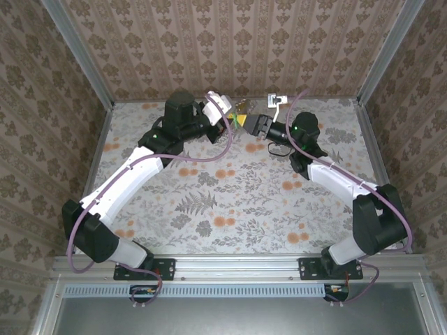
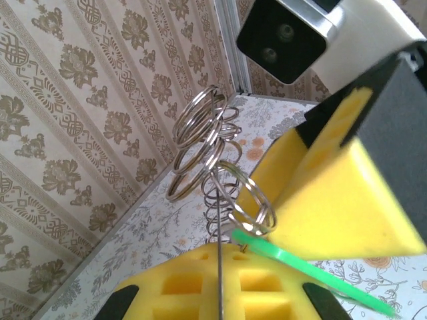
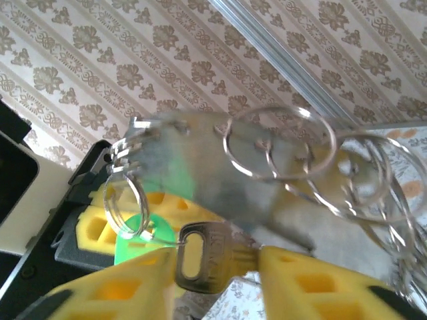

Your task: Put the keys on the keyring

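- Left gripper [image 2: 219, 265]: we see its yellow pads [image 2: 170, 288] pressed together on a thin wire strand of the keyring [image 2: 203, 143]. The keyring rises straight above the fingertips as a cluster of linked silvery rings.
- Right gripper [image 3: 215, 270]: its yellow fingers [image 3: 323, 285] stand partly apart and pinch the silvery key [image 3: 207, 261] lengthwise, the holed head against one finger and the blade against the other.
- Green tag [image 3: 137, 235]: we find this flat, holed piece hanging on a small ring just beyond the right fingertips, beside the key's head. From the left wrist it appears edge-on, just above the left pads.
- Keyring, right wrist view: its blurred loops spread beyond the held key and off to one side of the fingers.
- Top view: we see both grippers meeting tip to tip over the far middle of the flowered table [image 1: 230, 202].
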Robot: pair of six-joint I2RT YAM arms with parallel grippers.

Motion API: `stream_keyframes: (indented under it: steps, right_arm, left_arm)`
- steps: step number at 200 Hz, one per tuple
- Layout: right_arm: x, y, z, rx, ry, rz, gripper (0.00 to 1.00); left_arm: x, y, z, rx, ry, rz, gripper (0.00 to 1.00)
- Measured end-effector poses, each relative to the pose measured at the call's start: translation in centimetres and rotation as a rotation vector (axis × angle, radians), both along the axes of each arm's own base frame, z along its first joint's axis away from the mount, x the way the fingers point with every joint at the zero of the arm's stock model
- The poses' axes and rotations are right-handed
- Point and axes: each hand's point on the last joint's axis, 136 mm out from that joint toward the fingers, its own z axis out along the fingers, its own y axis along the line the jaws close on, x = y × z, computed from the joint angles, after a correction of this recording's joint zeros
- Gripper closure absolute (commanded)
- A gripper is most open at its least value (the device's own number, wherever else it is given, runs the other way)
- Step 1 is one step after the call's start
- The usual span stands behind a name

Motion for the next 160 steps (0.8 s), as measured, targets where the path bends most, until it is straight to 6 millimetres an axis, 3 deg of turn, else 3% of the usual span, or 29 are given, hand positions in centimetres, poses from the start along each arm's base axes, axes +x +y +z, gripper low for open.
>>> stream_keyframes:
  steps: [16, 34, 42, 59, 66, 116, 160]
  right_arm:
    - [-0.6, -0.6, -0.6, -0.017, 0.007, -0.01, 0.85]
    - [-1.1, -1.9, -1.7, -0.071, 0.025, -0.05, 0.83]
    - [-1.3, -2.5, -2.5, -0.101, 0.041, -0.074, 0.77]
    - [-1.7, -3.7, -3.3, -0.142, 0.063, -0.117, 0.51]
    - [-1.7, -4.1, -3.4, -0.154, 0.063, -0.131, 0.46]
    - [-1.8, -4.4, -2.9, -0.156, 0.057, -0.145, 0.42]
    - [-1.2, -4.1, -0.4, -0.072, 0.027, -0.133, 0.39]
  left_arm:
    - [0.1, 0.0, -0.8, 0.017, 0.02, 0.002, 1.0]
    - [0.2, -0.1, -1.0, 0.018, 0.024, 0.0, 1.0]
    - [0.2, -0.2, -0.8, 0.014, 0.02, -0.002, 1.0]
    - [0.2, -0.2, -0.5, 0.007, 0.01, -0.002, 1.0]
    - [0.3, -0.2, -0.5, 0.007, 0.009, -0.001, 1.0]
    - [0.5, -0.3, -0.4, 0.048, -0.034, 0.025, 1.0]
    - [0.5, -1.8, 0.1, 0.13, -0.108, 0.036, 1.0]
